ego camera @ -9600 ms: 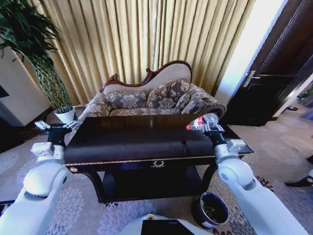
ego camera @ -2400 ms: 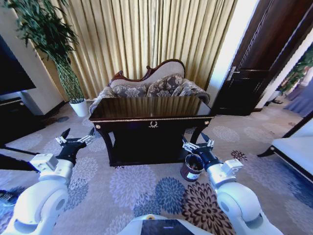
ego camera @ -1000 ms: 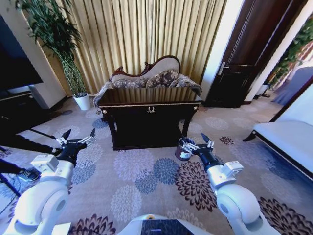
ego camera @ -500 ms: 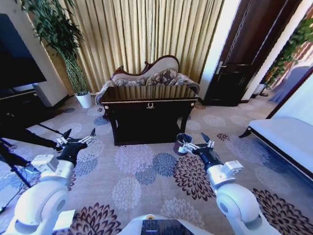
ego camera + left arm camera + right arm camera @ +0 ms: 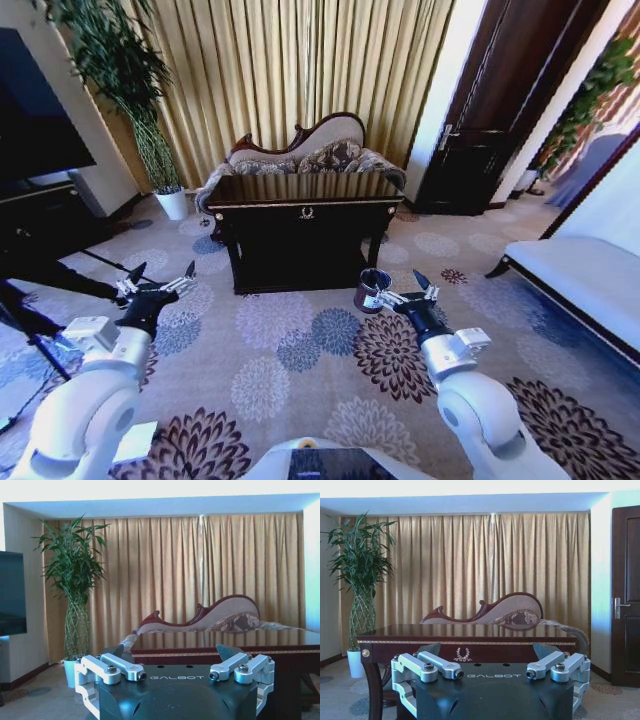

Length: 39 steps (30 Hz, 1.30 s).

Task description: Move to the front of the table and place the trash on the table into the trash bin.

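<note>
Position: the robot stands on the patterned carpet, well apart from the table point(image 5: 305, 200), which lies at twelve o'clock in the head view with its gold emblem facing the robot.

Table top: glossy and reflective. No bottle, wrapper or tissue can be made out on it in the head view or in either wrist view. Judgement: the surface appears cleared, though small litter would be hard to resolve from this far off.

Trash bin point(image 5: 372, 290): stands on the carpet just off the table's front right leg, at about one o'clock from the robot. Its contents cannot be told.

Right gripper point(image 5: 407, 294): held low and forward at about one o'clock, fingers spread wide, holding nothing. In the head view it sits just beside the bin, on the bin's right side; whether it is truly near or only lines up with it cannot be told.

Left gripper point(image 5: 157, 286): held forward at about ten o'clock, fingers likewise spread and empty, well apart from the bin. Beyond it stand the potted plant point(image 5: 150, 150) and the sofa point(image 5: 300, 155), the latter behind the table.

Governing relation: the bin lies on the robot's right, so the right arm is the nearer. The table's long axis runs across the robot's view, nine to three o'clock.
</note>
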### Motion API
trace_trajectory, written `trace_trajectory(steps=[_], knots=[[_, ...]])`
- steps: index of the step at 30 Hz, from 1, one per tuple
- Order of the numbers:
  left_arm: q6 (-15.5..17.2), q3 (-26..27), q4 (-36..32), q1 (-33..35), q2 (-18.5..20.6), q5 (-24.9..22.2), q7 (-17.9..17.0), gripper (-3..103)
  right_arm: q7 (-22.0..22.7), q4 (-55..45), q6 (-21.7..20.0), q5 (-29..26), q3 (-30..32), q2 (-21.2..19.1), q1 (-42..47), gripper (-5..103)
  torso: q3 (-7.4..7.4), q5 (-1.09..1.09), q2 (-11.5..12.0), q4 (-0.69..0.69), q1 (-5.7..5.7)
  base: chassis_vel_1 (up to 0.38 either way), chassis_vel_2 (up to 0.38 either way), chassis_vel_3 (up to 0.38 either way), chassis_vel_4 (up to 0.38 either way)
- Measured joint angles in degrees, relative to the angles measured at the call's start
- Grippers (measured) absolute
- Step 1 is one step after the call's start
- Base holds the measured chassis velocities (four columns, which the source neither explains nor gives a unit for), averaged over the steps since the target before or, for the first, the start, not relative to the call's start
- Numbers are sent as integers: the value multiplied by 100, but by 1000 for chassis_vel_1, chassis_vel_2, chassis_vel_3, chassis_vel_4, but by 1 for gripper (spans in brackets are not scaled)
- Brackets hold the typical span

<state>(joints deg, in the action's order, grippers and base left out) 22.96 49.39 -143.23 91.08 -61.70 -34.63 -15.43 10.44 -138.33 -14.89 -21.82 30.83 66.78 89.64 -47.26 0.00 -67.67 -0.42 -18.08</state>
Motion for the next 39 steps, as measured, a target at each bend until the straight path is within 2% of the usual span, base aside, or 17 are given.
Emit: trace_trajectory(steps=[8,11,17,32,39], knots=[[-39,11,0,37,18,-8,111,100,10,-130,-40,-180,-32,-116,6,100,0,0,0,0,0,0,0,0,0],[-33,-2,0,27,25,-23,128,100,38,-250,-217,-360,32,-207,-10,100,0,0,0,-1,-1,0,0,0,0],[-21,7,0,43,13,-22,116,100,53,-277,-295,-462,53,-327,-99,100,0,0,0,0,0,0,0,0,0],[-64,-26,0,26,-15,-20,94,100,214,-277,-401,-531,-61,-338,-228,100,0,0,0,0,0,0,0,0,0],[-70,-40,0,23,-46,-20,87,100,253,-254,-364,-355,-62,-305,-238,100,0,0,0,0,0,0,0,0,0]])
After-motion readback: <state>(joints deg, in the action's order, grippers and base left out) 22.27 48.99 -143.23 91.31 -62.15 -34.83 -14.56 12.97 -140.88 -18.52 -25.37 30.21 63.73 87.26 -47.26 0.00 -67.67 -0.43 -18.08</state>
